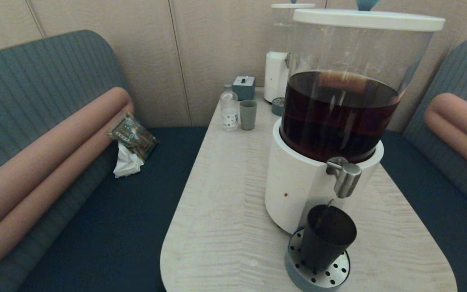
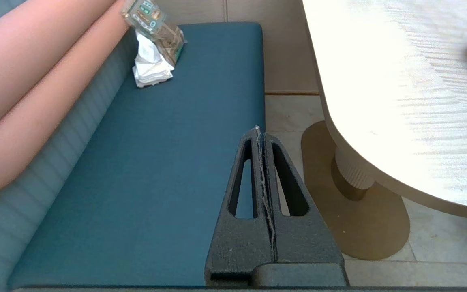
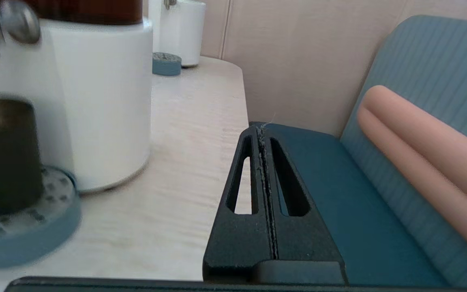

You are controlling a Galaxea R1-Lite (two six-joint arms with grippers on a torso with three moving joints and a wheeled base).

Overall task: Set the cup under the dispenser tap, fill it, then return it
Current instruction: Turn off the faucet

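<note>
The matte black cup (image 1: 327,237) stands upright on the perforated drip tray (image 1: 330,272), right under the brushed-steel tap (image 1: 346,177) of the big dispenser (image 1: 294,190). A thin stream runs from the tap into the cup. In the right wrist view the cup (image 3: 4,156) shows on the tray (image 3: 26,239) with the tap (image 3: 18,21) above it. My right gripper (image 3: 261,129) is shut and empty, off the table's right edge, apart from the cup. My left gripper (image 2: 259,130) is shut and empty, high over the bench beside the table. Neither arm shows in the head view.
At the table's (image 1: 225,194) far end stand a clear bottle (image 1: 229,107), a small grey-green cup (image 1: 248,114), a grey box (image 1: 244,87) and a smaller white dispenser (image 1: 276,75). A snack packet with tissue (image 1: 131,142) lies on the left bench. Benches flank both sides.
</note>
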